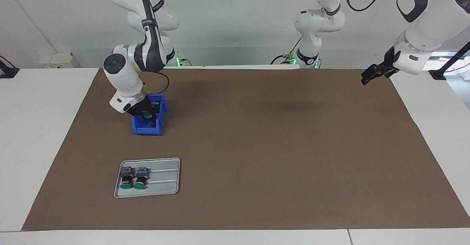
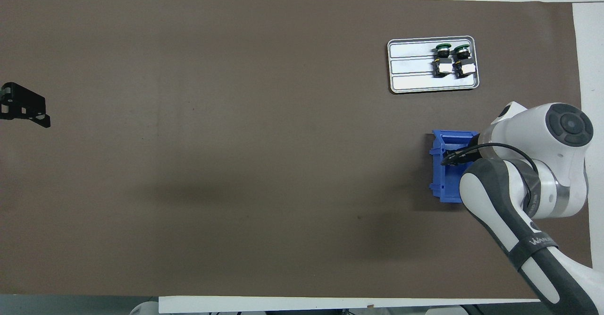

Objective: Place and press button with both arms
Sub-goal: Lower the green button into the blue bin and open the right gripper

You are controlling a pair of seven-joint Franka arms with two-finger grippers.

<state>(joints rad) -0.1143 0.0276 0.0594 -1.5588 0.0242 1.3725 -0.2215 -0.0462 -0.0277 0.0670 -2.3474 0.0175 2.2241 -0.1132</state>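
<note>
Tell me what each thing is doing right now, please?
Right gripper: down in the blue bin, around a green button.
Left gripper: open, waiting in the air.
Two buttons: lying side by side on the grey tray.

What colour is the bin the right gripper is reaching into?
Blue bin; clearest in the overhead view.

A grey tray (image 2: pixel 410 64) lies at about two o'clock on the brown-covered worktop (image 2: pixel 236 140), with two green-capped buttons (image 2: pixel 442 48) side by side in it. At about three o'clock stands a blue bin (image 2: pixel 443 173), partly covered by the right arm (image 2: pixel 533 187). The left claw (image 2: pixel 23 106) hangs at nine o'clock.
</note>
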